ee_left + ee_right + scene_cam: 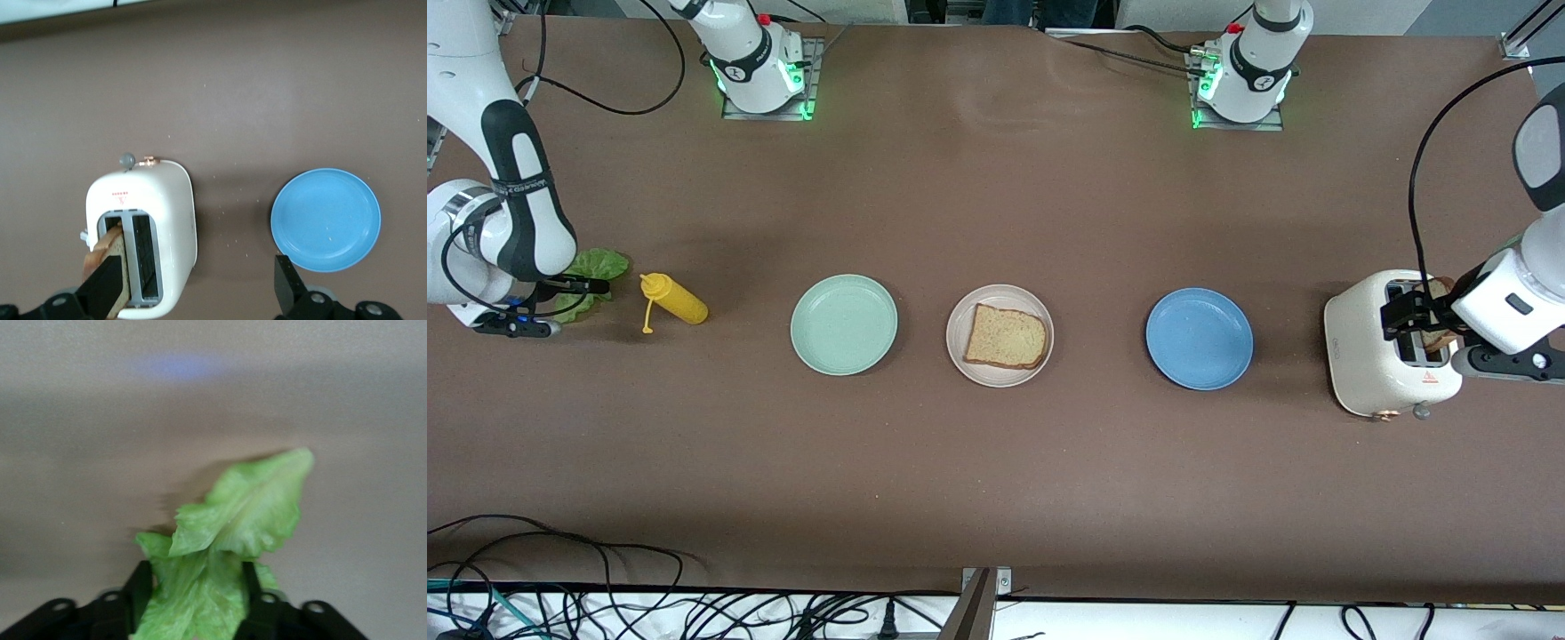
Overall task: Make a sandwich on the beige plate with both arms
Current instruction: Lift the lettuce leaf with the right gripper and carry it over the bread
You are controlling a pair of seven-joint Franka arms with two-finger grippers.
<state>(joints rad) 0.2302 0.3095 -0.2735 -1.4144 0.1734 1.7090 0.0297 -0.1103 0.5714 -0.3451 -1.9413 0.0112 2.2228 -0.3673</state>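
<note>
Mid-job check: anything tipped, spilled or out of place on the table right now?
Only one oddity: the yellow squeeze bottle lies on its side between the lettuce leaf and the mint green plate. Nothing looks spilled. One bread slice lies flat on the beige plate; another stands in the toaster.

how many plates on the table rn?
3, in a row: mint green plate toward the right arm's end, beige plate in the middle holding bread, blue plate beside the toaster.
</note>
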